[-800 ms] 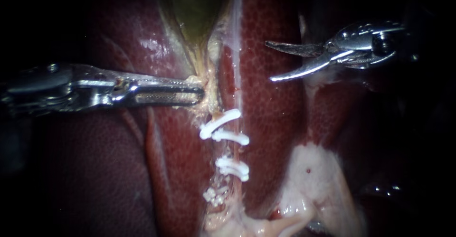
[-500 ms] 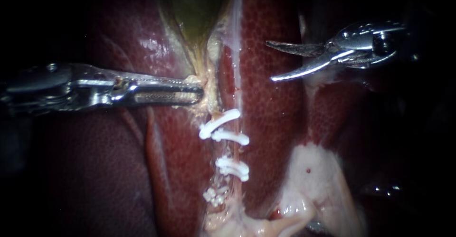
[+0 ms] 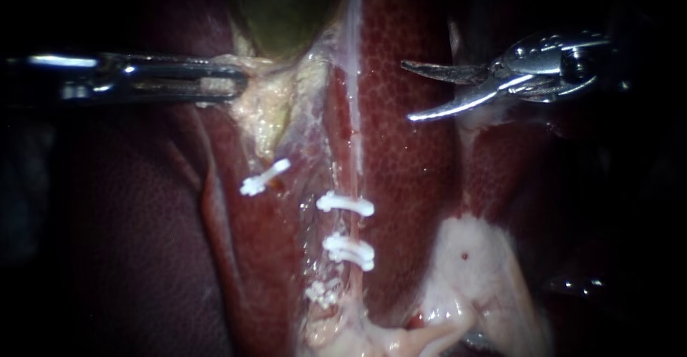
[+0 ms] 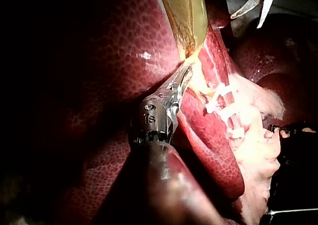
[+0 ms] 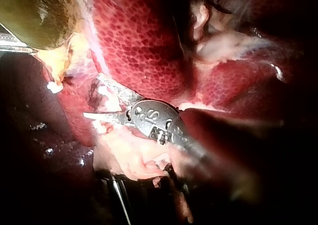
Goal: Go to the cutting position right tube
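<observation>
Left instrument (image 3: 236,85): its jaws are clamped on pale tissue at the lower end of the gallbladder (image 3: 279,13) and hold it out to the left. I judge this keeps the tissue below stretched and the tubes spread apart.
Right instrument (image 3: 406,92): its blades stand apart with nothing between them. The tips point toward the midline over the liver (image 3: 408,185).
Right tube (image 3: 352,228): a thin reddish strand running down the middle of the endoscope view, drawn straight. It lies below and to the left of the blades, well apart from them.
Upper clip (image 3: 346,204), lower clip (image 3: 349,251): both sit across the right tube with a short bare stretch between them.
Cutting position: I judge it to be that bare stretch, and it is not yet reached.
Left clip (image 3: 265,178): it lies off to the side on the tissue pulled leftward, clear of the right tube.
Open room: bare liver lies between the blades and the tube, so the way down and leftward looks unobstructed.
Edges: the gap between the clips is narrow. The blades would have to straddle the tube without touching either clip, and liver lies just behind it.
Risk: nicking the liver or dislodging a clip.
</observation>
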Tool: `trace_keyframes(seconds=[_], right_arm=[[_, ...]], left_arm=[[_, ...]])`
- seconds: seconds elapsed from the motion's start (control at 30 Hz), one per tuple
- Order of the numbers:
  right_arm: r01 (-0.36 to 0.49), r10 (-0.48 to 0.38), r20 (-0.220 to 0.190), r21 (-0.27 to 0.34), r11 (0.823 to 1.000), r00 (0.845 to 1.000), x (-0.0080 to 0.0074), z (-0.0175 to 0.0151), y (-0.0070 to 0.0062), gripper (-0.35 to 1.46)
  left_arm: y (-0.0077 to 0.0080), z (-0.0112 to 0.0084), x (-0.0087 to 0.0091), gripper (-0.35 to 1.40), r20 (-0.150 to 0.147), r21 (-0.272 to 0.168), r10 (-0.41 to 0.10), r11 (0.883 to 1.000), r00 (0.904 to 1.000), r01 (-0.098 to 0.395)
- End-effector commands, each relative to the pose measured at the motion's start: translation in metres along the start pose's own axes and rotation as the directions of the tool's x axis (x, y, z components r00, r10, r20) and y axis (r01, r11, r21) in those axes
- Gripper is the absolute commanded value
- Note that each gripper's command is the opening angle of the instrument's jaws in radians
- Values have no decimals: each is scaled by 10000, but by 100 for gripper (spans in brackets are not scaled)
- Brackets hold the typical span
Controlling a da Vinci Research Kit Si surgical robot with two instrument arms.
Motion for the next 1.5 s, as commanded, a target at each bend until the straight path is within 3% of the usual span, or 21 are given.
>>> trace_keyframes(seconds=[0.03, 0.57, 0.67, 0.87, 1.13, 1.5], right_arm=[[-1, 1, 1, 0, 10000, 10000, 0, 0, 0, 128], [112, -112, -20, 167, 9998, 9999, -8, 4, -1, 130], [217, -228, 315, 335, 9992, 9992, -20, 8, -4, 128], [-115, 34, 1171, 684, 9976, 9931, -59, 25, -10, 123], [-703, 441, 2192, 1130, 9911, 9747, -111, 50, -19, 122], [-1216, 728, 3046, 1445, 9820, 9497, -155, 81, -33, 120]], left_arm=[[0, -4, -3, -35, 48, -52, 24, 10000, 10000, -24], [-2, -15, -10, -35, 163, -117, 100, 9999, 9998, -98], [-2, -15, -10, -35, 163, -118, 101, 9999, 9998, -99], [-2, -15, -9, -35, 167, -127, 105, 9999, 9998, -103], [-2, -14, -8, -35, 169, -132, 107, 9999, 9998, -105], [-3, -13, -7, -35, 174, -145, 111, 9998, 9998, -109]])
